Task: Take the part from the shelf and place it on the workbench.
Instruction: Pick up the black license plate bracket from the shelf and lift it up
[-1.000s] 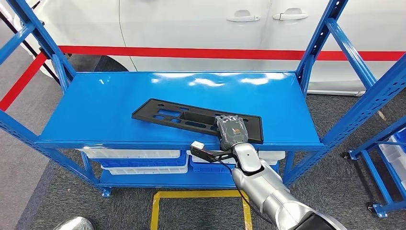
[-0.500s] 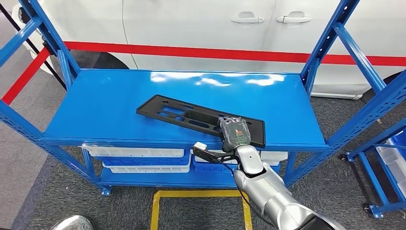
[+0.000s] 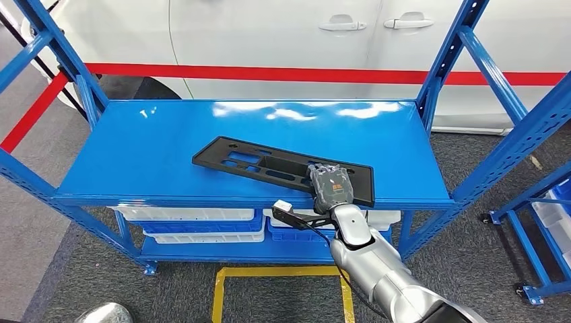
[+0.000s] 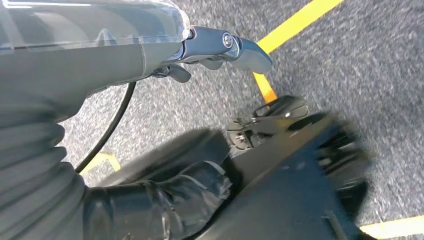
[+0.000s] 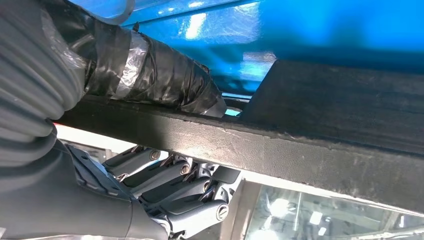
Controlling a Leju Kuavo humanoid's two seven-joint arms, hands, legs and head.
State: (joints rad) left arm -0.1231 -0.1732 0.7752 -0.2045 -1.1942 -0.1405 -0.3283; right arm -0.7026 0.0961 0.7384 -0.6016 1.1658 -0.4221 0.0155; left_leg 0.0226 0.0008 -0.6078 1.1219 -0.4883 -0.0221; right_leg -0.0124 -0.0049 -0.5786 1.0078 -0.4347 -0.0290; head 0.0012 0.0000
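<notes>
Your right hand (image 3: 330,186) grips the black part (image 3: 269,166) at its near right corner, thumb above and fingers (image 5: 170,182) beneath; the part lies on the blue shelf (image 3: 141,148). Your left hand (image 4: 210,47) hangs over the floor, fingers curled, holding nothing.

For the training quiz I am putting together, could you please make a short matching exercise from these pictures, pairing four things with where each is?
Things:
1. black part
2. right hand
3. white bins
4. yellow floor marking

Places:
A. on the grey floor in front of the shelf
B. on the lower level, under the top board
C. lying flat on the blue shelf top, near its front edge
D. gripping the end of the part at the shelf's front edge

Pairs: 1-C, 2-D, 3-B, 4-A
</notes>
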